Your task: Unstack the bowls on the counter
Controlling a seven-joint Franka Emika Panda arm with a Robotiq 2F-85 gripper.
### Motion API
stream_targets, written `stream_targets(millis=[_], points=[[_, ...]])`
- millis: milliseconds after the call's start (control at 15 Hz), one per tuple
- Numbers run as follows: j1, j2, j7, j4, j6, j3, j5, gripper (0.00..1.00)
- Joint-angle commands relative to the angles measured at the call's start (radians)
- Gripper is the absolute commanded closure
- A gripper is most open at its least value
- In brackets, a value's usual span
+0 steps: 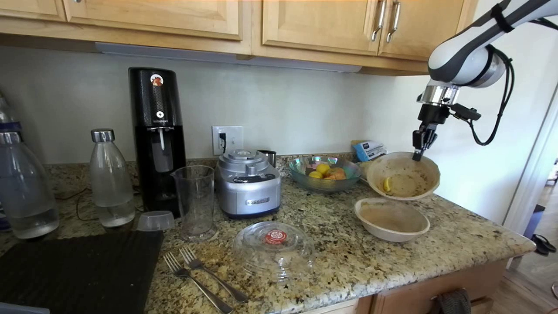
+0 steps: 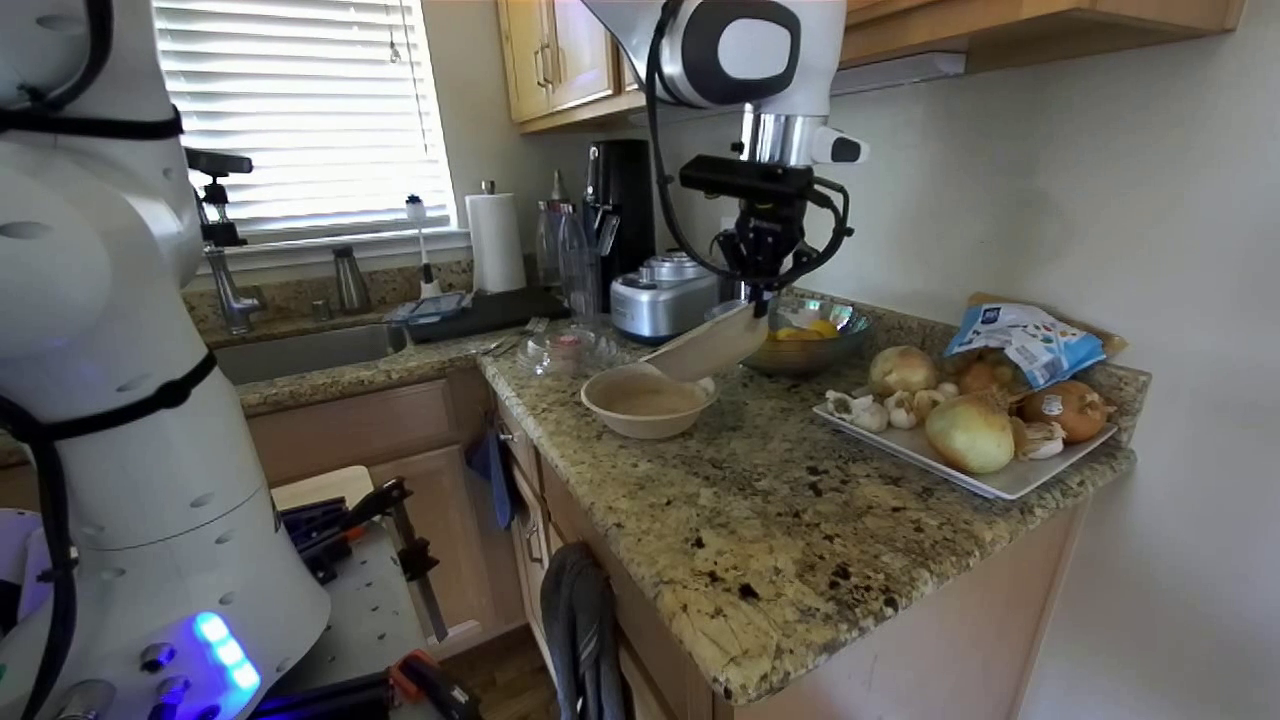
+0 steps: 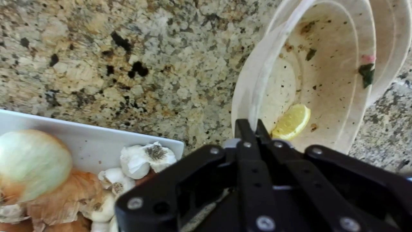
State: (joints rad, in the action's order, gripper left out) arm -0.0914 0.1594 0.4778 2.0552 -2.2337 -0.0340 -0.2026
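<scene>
Two beige bowls are apart. My gripper [image 1: 418,155] is shut on the rim of the upper bowl [image 1: 416,183], which hangs tilted; its rim also lies between the fingertips [image 3: 252,125] in the wrist view. This held bowl [image 3: 338,96] carries a lemon wedge [image 3: 292,122] and food scraps. The lower bowl [image 1: 394,234] sits upright on the granite counter [image 1: 335,253]. In an exterior view the held bowl [image 2: 712,345] overlaps the far edge of the lower bowl [image 2: 645,425]; I cannot tell whether they touch.
A glass bowl [image 1: 301,179] with fruit stands by the wall. A white tray [image 2: 1055,468] with onions and garlic lies at the back of the counter, its corner [image 3: 175,145] near my gripper. A clear lid [image 1: 253,253] and a food processor [image 1: 248,198] stand further along.
</scene>
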Motion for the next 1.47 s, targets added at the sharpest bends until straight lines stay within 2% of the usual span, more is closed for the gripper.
stream_targets(millis=[0, 333, 400, 1133, 1400], points=[[-0.013, -0.027, -0.075, 0.009, -0.017, -0.022, 0.059, 0.97], [-0.019, -0.032, -0.135, 0.008, -0.026, -0.044, 0.117, 0.96], [-0.022, 0.000, -0.092, -0.017, -0.002, -0.033, 0.090, 0.96], [-0.024, -0.003, -0.101, -0.017, -0.006, -0.036, 0.098, 0.97], [-0.045, -0.011, -0.095, -0.025, -0.001, -0.050, 0.080, 0.97]])
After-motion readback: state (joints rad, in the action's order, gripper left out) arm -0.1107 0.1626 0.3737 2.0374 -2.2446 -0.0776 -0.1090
